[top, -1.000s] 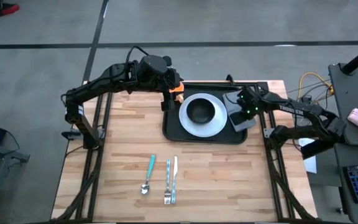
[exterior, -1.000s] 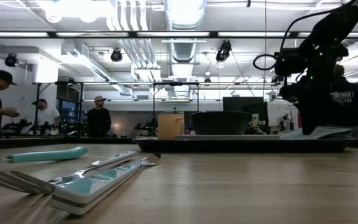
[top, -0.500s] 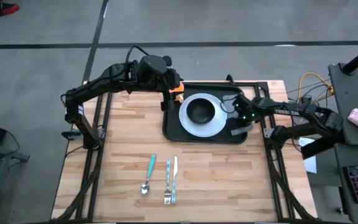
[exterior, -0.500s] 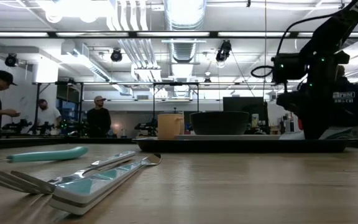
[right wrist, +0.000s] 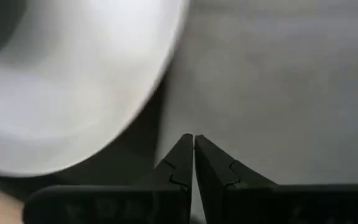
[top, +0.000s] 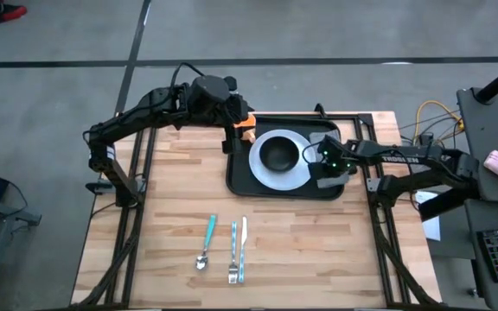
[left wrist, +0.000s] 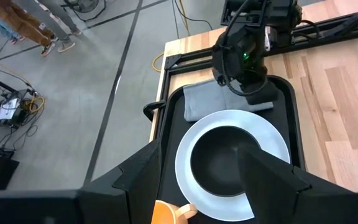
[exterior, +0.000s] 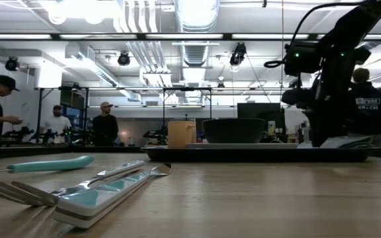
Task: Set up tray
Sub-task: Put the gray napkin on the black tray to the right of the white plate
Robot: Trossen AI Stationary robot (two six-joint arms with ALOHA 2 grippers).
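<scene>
Two arms over your light wooden table (top: 275,233). The large flat black rectangular tray (top: 237,180) sits at the table's far side, near the middle. On it: a white round plate (top: 282,177) carrying a small black bowl (top: 278,155), an orange cup (top: 247,126) at the tray's far left corner, and a grey folded cloth (left wrist: 205,99) on the tray's right part.

Your right tool (right wrist: 194,163) is low over the cloth just beside the plate's rim, fingers pressed together, pinching nothing you can see. Your left tool (top: 232,121) hangs over the tray's far left corner by the cup, fingers spread apart.

A teal-handled spoon (top: 207,242), fork (top: 233,253) and knife (top: 243,249) lie side by side on the near table, well apart from the tray.
</scene>
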